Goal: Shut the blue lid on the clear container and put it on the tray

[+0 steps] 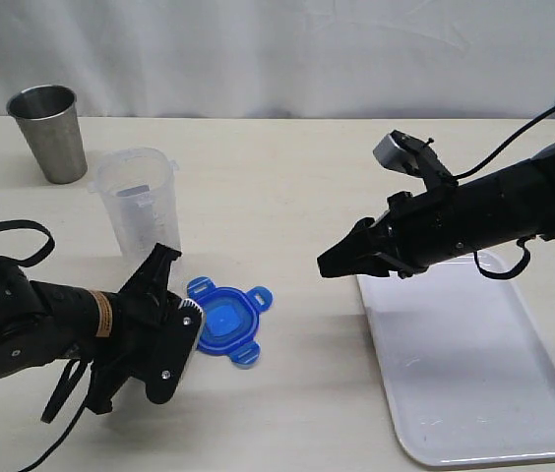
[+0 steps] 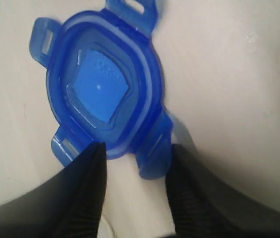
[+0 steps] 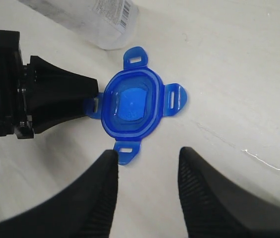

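Agape, empty: left pincer [image 2: 137,154], right pincer [image 3: 147,156]; blue lid [image 1: 226,320] between; clear container [image 1: 140,202], steel cup [image 1: 51,133] behind.

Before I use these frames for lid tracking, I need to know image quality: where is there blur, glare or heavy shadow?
Left wrist view: the blue lid is soft and the left hand a dark, blurred mass. Right wrist view: sharper, lid edges crisp, one small glint on the table. Exterior view: even light, soft shadows, mild sheen on the tray.
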Controlling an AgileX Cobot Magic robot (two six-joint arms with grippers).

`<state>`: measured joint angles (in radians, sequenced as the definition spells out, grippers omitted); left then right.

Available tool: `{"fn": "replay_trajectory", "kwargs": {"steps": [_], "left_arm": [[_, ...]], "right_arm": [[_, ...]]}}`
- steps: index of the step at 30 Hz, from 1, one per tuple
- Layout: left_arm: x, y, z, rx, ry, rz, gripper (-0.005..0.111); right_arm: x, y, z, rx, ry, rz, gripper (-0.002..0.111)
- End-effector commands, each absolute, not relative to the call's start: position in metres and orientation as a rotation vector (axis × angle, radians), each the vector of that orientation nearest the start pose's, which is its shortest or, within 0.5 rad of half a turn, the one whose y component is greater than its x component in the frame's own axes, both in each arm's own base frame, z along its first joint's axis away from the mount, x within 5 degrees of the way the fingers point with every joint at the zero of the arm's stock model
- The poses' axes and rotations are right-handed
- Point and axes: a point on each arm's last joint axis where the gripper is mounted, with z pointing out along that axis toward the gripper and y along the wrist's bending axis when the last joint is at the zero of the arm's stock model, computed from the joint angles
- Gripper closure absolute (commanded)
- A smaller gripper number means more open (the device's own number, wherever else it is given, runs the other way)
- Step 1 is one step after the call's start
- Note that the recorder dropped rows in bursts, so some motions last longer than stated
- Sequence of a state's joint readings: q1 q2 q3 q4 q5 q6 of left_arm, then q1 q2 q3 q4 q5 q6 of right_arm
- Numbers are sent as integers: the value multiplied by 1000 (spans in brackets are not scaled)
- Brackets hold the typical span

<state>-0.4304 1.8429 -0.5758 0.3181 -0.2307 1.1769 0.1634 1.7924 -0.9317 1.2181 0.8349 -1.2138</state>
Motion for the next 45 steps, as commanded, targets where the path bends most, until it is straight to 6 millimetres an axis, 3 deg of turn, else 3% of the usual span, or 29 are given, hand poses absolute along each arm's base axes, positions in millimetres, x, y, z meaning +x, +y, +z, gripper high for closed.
{"fn": "replay_trajectory", "kwargs": {"steps": [1,11,20,24,27,38,45], "left_arm": [[244,-112,74,2206,1560,288,65],[243,-113,63,2237,1543,267,65],[244,-114,64,2214,1539,271,97],[245,-114,64,2208,1535,273,107],[246,-115,64,2196,1525,277,107],[249,-116,110,2064,1494,361,107],[240,-126,124,2068,1470,351,107]], "right_arm": [[308,116,174,-627,2456,1030,69],[308,116,174,-639,2450,1029,69],[308,116,174,-639,2450,1029,69],[308,116,174,-639,2450,1029,69],[308,116,174,-639,2450,1029,69],[308,116,174,-639,2450,1029,69],[307,116,174,-642,2450,1034,69]]}}
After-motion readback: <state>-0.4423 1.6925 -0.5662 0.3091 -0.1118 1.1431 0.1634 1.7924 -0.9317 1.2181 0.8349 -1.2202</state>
